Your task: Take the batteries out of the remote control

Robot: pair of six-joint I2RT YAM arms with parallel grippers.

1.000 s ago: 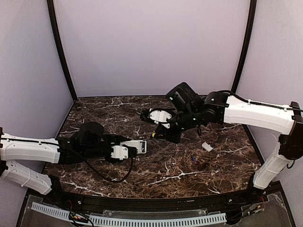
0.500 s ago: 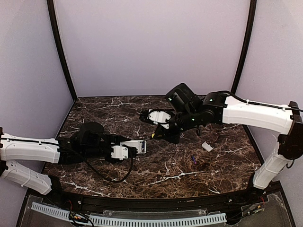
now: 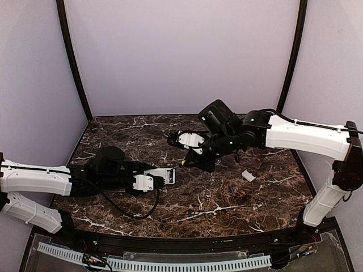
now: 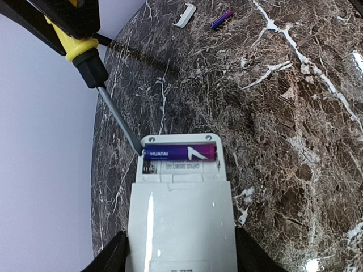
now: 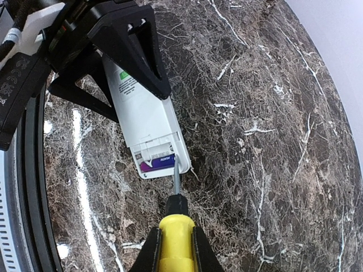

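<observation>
Risk: screwdriver tip slips off batt end, mid-frame in remote bay, then gouges contact or flicks it off counter. R fingers clamped on yellow handle; L fingers clamped on remote. Other batt already out, upper frame.

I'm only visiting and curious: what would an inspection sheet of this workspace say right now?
Surface: dark marbled tabletop.
Job's things: remote control is held above the table with its compartment open. One seated battery; one loose battery on the table.
Clutter: white cover piece near the loose battery.
Claws: left claw grips the remote control. Right claw grips the screwdriver, tip at the compartment edge.
Cables: black cable loops by the left arm.
Surroundings: plain lilac walls.
</observation>
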